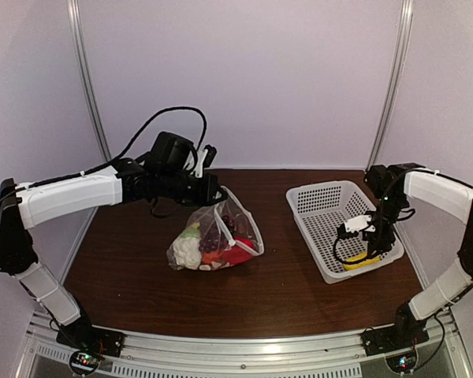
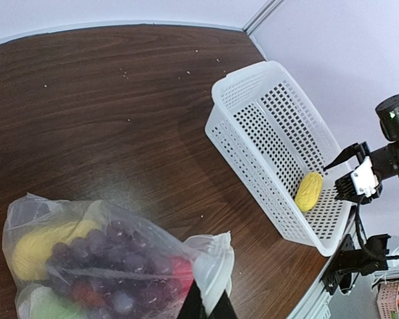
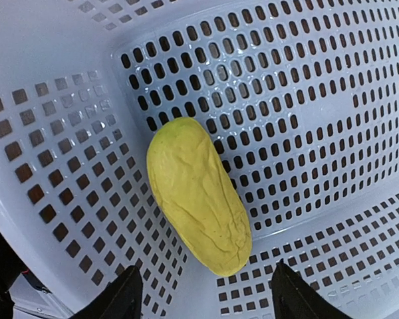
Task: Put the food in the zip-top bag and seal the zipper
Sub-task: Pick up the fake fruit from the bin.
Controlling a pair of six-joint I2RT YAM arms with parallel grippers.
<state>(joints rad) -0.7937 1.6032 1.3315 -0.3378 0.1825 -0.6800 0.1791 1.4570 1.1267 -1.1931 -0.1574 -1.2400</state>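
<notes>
Bag (image 1: 238, 219) — clear, bulging with produce (image 1: 191, 250) — pinched by left claw (image 2: 207, 308); right claw (image 3: 207, 292) spread.

the top view looks down from high, on the near side and left of the basket (image 1: 328, 187), far off, framing the whole table (image 1: 142, 268). the left wrist view sits left of the basket, over the bag (image 2: 86, 256), facing it from mid range. the right wrist view hangs inside the basket, looking down, very close. all three share the basket and its yellow piece (image 1: 359, 262).
</notes>
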